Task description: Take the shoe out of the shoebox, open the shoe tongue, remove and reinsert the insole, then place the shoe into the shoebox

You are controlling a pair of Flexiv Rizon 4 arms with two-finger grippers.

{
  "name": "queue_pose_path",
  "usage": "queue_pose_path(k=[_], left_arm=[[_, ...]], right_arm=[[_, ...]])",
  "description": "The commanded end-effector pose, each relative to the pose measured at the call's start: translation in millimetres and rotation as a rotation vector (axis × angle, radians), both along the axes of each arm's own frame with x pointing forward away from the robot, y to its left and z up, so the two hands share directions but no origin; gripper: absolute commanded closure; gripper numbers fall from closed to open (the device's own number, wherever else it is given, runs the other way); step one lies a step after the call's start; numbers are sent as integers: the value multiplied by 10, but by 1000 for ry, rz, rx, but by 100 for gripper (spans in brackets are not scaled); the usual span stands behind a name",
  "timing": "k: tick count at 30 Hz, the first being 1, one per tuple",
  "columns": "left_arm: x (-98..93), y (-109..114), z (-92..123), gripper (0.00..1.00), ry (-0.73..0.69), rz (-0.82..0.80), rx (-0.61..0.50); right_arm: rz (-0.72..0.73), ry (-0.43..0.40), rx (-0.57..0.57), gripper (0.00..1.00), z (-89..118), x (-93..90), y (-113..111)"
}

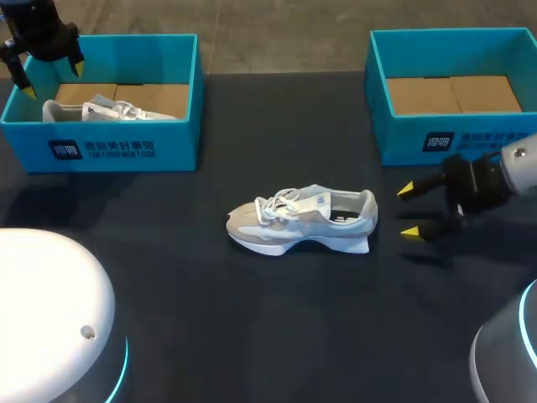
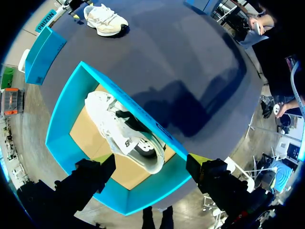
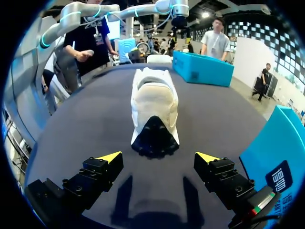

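The right fingers (image 3: 108, 157) stand wide apart, holding nothing, their yellow tips low over the desk (image 1: 252, 327). Just ahead of them, apart from both tips, is the heel of the shoe on the desk (image 3: 153, 102). From the right wrist, the dark heel end faces the fingers and sits in line with the gap between them. Seen from the head camera, this pale grey and white shoe stands on its sole near the desk's middle. Its toe points to my left and its heel to my right. The laces lie loose over the tongue, and a dark lining shows inside the opening. My right arm comes in low from the right edge, and just behind it is the right shoebox (image 1: 436, 138), a blue open box with a bare brown cardboard floor.

The left fingers (image 2: 101, 159) are likewise spread wide and grip nothing. They hang above the far left corner of the left shoebox (image 1: 126, 151), clear of its rim. From the left wrist the view runs straight down into this box. A second white shoe (image 2: 121, 133) lies there on the cardboard floor, along the printed wall that faces the desk's middle. Its dark-lined opening is turned toward the fingers. The two boxes sit at the far side of the desk, well apart, with the standing shoe nearer than both and between them.
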State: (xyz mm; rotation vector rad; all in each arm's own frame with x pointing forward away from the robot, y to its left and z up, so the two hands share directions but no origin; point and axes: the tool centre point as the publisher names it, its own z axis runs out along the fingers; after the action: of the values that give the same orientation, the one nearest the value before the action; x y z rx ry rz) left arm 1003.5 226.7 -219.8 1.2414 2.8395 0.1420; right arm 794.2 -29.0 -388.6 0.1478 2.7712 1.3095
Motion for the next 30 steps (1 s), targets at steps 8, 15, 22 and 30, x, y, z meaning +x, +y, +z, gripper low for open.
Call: queue_pose_path(k=[8,15,22,30], left_arm=[[-13,-1,8,0,-1,0,2],[-13,-1,8,0,-1,0,2],[-13,-1,8,0,-1,0,2],[-13,-1,8,0,-1,0,2]], right_arm=[[15,31,-2,0,-105,64,235],[-20,47,15,0,-145,50,413],[-47,43,30,0,-165,38,565],[-70,32,35,0,-187,36,696]])
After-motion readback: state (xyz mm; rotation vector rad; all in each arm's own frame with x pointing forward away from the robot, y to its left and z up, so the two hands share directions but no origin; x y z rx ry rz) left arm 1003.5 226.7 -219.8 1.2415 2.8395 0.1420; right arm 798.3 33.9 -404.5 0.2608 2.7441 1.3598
